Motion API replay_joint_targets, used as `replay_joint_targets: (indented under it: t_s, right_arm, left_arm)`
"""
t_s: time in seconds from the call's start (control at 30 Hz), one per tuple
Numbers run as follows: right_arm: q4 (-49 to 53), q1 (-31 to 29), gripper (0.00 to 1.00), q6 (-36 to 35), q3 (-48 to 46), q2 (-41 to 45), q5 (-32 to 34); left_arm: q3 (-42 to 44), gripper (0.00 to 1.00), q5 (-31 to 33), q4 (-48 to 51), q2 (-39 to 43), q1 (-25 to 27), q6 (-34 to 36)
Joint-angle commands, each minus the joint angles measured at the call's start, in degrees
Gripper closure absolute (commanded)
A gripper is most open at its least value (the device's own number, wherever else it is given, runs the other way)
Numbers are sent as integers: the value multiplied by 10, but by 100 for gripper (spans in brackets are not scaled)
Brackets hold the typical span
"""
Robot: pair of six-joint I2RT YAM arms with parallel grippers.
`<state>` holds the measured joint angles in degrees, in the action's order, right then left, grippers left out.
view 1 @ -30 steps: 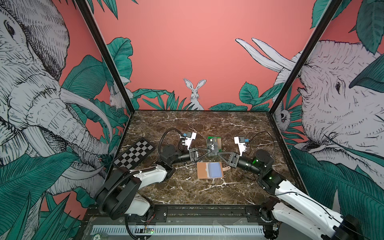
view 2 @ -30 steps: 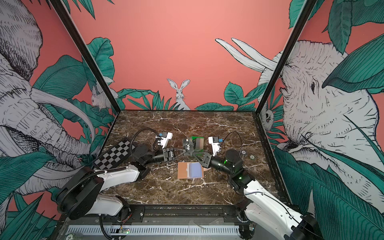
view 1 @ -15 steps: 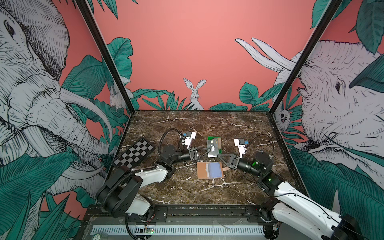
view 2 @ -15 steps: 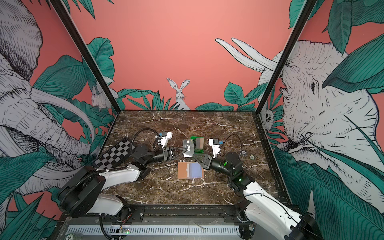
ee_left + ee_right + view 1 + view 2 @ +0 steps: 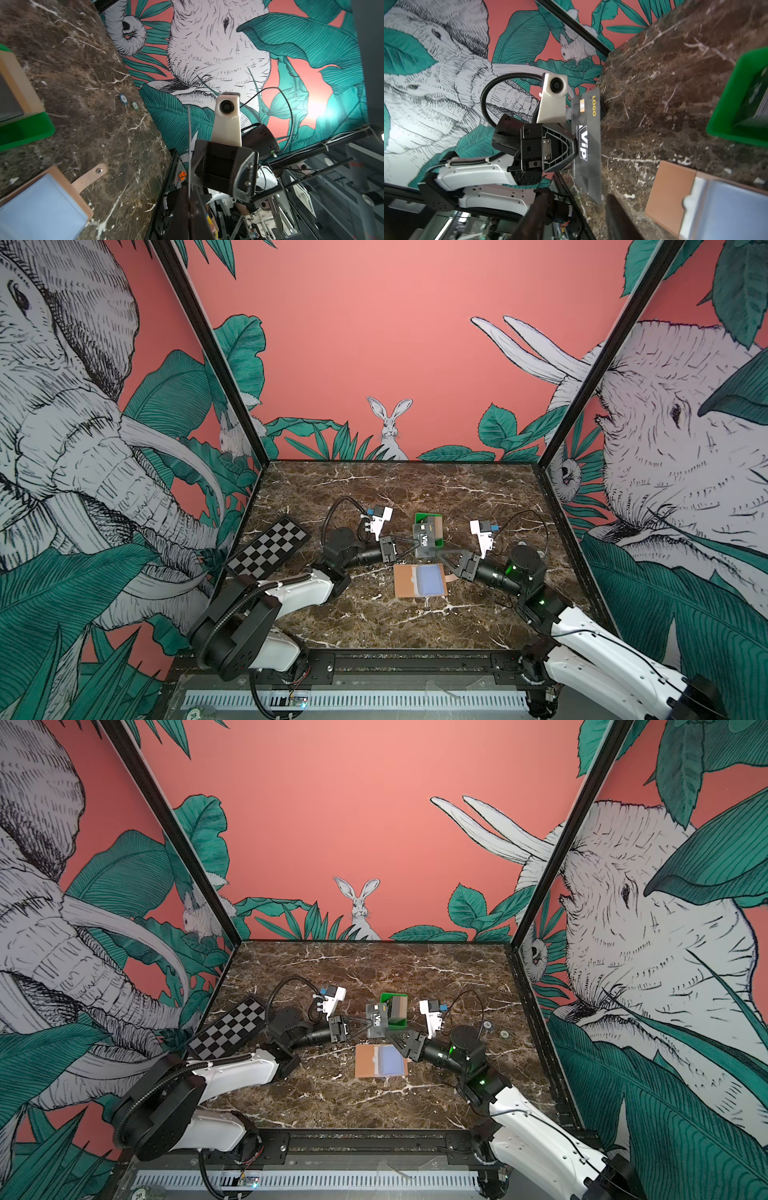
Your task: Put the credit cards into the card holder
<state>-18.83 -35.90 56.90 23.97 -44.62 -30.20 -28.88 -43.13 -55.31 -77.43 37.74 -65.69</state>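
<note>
My left gripper (image 5: 410, 546) (image 5: 363, 1025) is shut on the black "VIP" credit card (image 5: 424, 540) (image 5: 586, 145), holding it upright above the table in front of the green tray. The left wrist view shows that card edge-on as a thin line (image 5: 189, 145) between my closed fingers. My right gripper (image 5: 443, 557) (image 5: 575, 216) stands open just below the card's free end. The tan card holder (image 5: 404, 581) (image 5: 668, 191) lies open on the marble, with light blue, see-through plastic sleeves on its right side. Its strap tab (image 5: 89, 176) points toward the right arm.
The green tray (image 5: 427, 516) (image 5: 737, 116) behind the card holder holds a tan card (image 5: 18, 83) and a dark one. A black-and-white checkerboard (image 5: 266, 547) lies at the left edge. Two small round markers (image 5: 488, 1025) sit on the marble to the right.
My left gripper has closed on the VIP card. My right gripper, shut on that card before, has opened and let go of it, drawing slightly back and down.
</note>
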Motion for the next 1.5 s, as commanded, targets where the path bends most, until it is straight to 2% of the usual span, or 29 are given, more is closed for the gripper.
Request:
replay_joint_targets:
  t_s: [0.0, 0.17, 0.27, 0.37, 0.5, 0.57, 0.7, 0.9, 1.03, 1.07, 1.47]
  right_arm:
    - [39, -3, 34, -29, 12, 14, 26]
    - [188, -3, 21, -80, 49, 23, 88]
    - [261, -3, 20, -116, 65, 21, 118]
    - [307, -4, 19, -150, 79, 12, 133]
    - [353, -4, 17, -189, 93, -2, 158]
    - [363, -5, 17, -211, 97, -12, 172]
    - [390, -4, 17, -256, 111, -40, 205]
    - [430, -5, 15, -306, 149, -85, 245]
    - [428, -5, 15, -311, 170, -124, 230]
    - [427, -5, 15, -313, 174, -133, 224]
    - [386, -5, 17, -327, 186, -189, 185]
  left_arm:
    - [-9, 100, 29, 118, 50, -1, 54]
    - [-17, 100, 69, 239, 87, -1, 82]
    - [-13, 100, 54, 224, 80, 1, 68]
    - [2, 100, 70, 218, 83, 2, 59]
    - [-3, 100, 121, 320, 94, 5, 85]
    - [6, 100, 128, 324, 94, 10, 89]
    - [36, 100, 133, 273, 95, 14, 69]
    - [36, 100, 146, 296, 105, 17, 94]
    - [40, 100, 183, 313, 110, 20, 110]
    - [44, 100, 193, 311, 110, 39, 110]
    - [68, 100, 259, 235, 73, 97, 105]
